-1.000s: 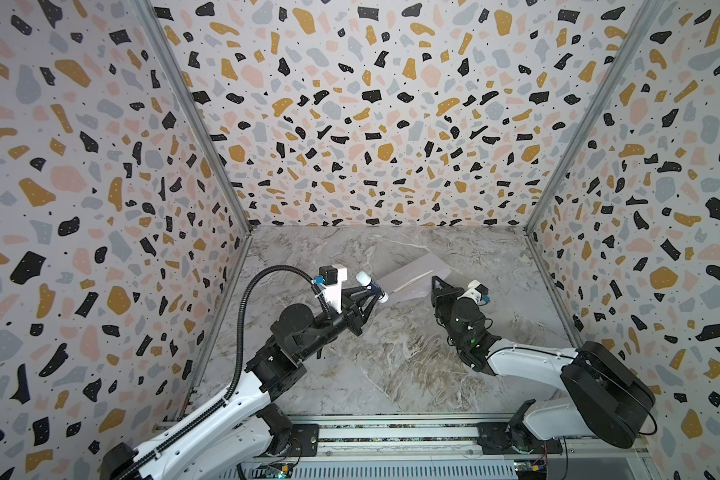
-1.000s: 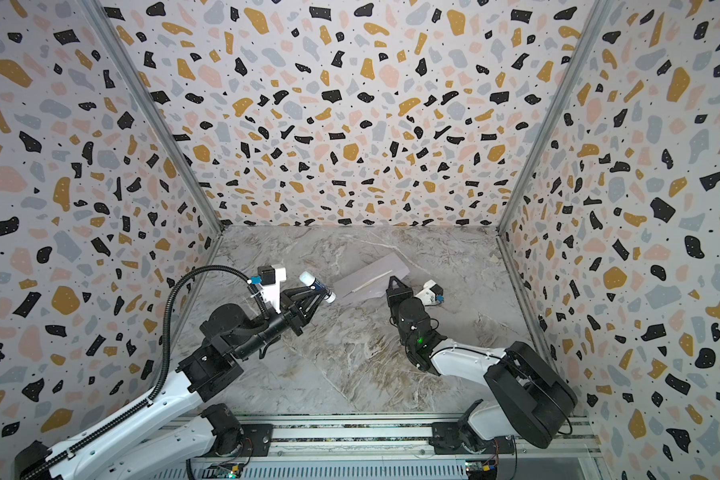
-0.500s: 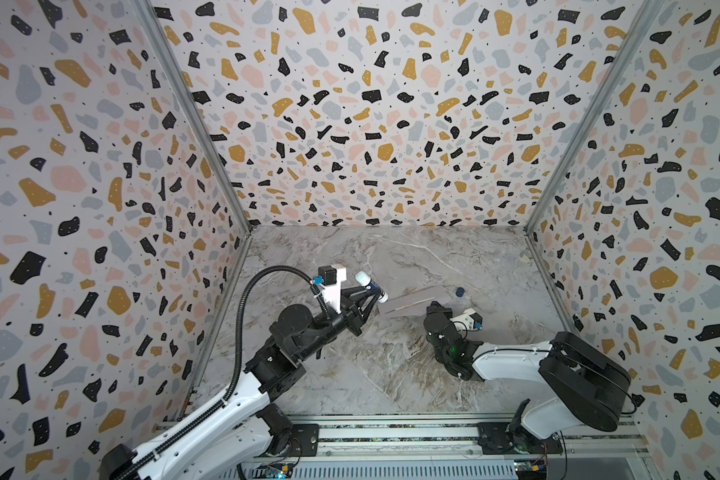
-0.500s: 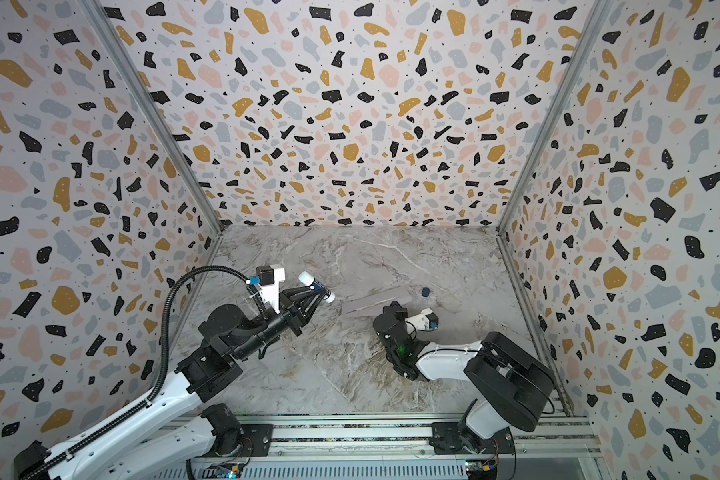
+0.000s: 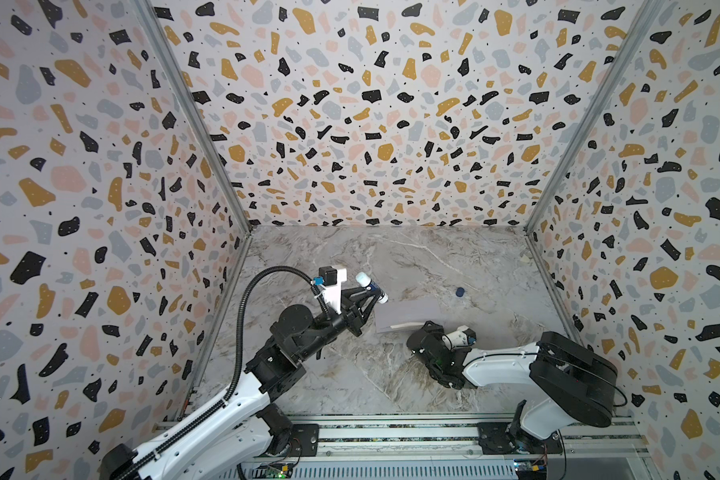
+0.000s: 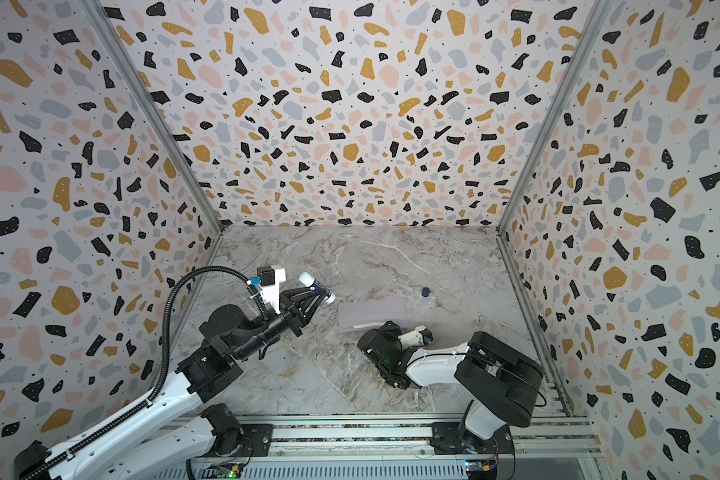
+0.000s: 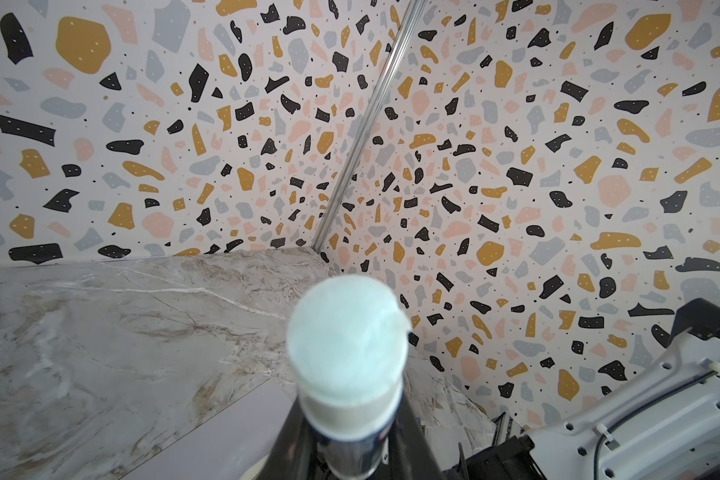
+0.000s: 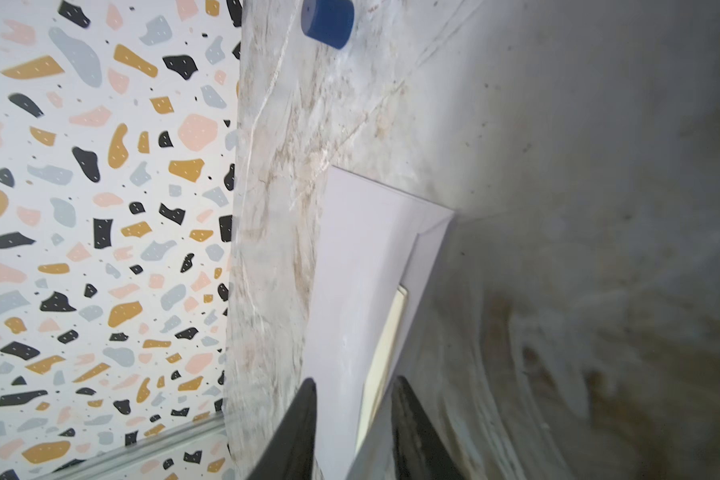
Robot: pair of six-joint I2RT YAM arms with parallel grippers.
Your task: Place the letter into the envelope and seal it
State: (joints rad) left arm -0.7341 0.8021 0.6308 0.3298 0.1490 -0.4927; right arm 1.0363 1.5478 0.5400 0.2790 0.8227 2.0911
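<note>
Grey-lavender envelope (image 5: 408,313) lies flat mid-table (image 5: 350,257). The letter (image 8: 385,353) shows as a cream strip at its near edge. Right pincer (image 8: 354,380) is at that edge, jaws apart astride the paper. Left pincer (image 5: 373,293) is clamped on a glue stick (image 5: 366,281), raised just left. Blue cap (image 5: 459,292) lies far-right of the envelope.

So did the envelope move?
Yes. In a top view the envelope sank from its raised tilt toward the front rail, away from the back wall.

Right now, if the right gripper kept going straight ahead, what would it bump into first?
Probably the envelope: the right gripper points along it, jaws open around its near edge, though depth is unclear.
</note>
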